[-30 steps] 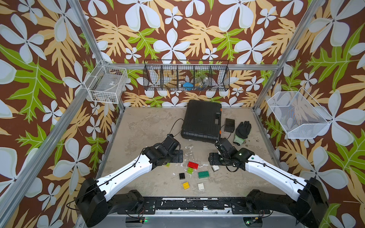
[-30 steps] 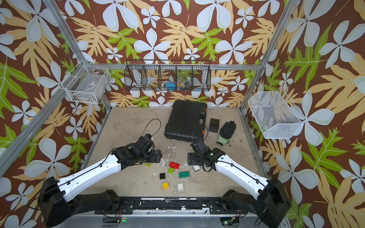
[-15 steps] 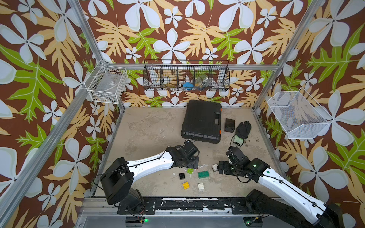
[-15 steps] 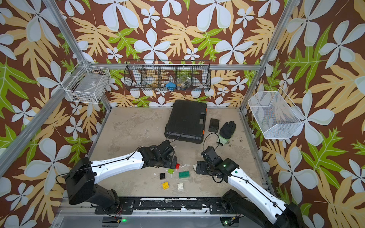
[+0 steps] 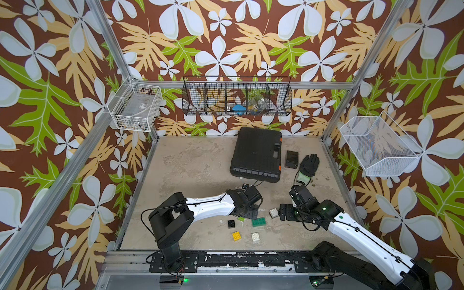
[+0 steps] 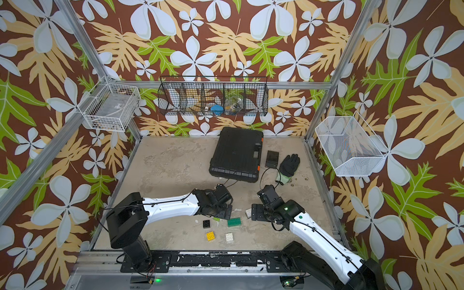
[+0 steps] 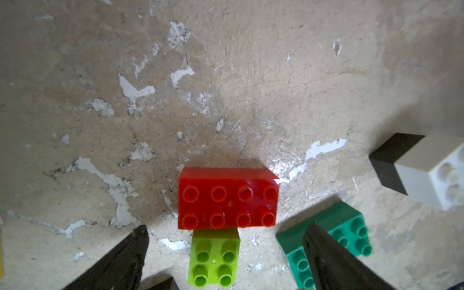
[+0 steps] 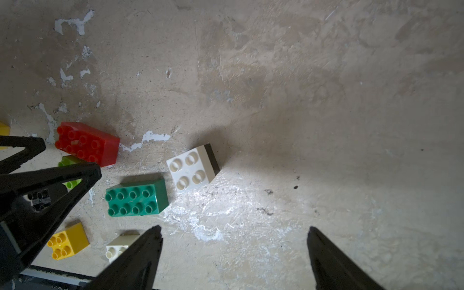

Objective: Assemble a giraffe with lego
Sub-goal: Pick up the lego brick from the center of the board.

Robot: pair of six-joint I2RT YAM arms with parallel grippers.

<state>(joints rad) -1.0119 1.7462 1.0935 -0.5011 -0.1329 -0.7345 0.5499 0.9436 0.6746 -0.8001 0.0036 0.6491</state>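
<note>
The giraffe is not in view; the lego lies as loose bricks near the table's front. My left gripper is open, low over a red brick and a lime green brick that touches it. The lime one lies between the fingers. A dark green brick sits just outside one finger. My right gripper is open over bare table, beside a white brick on a black one. Black, yellow and white bricks lie nearer the front.
A black case, a small black box and a black glove lie at the back of the table. Wire baskets hang on the walls. A metal rail borders the front edge.
My left gripper has swung right and toward the front, down over the red brick, now hidden in the top views. My right gripper has drawn back toward the front right. Both have opened slightly.
</note>
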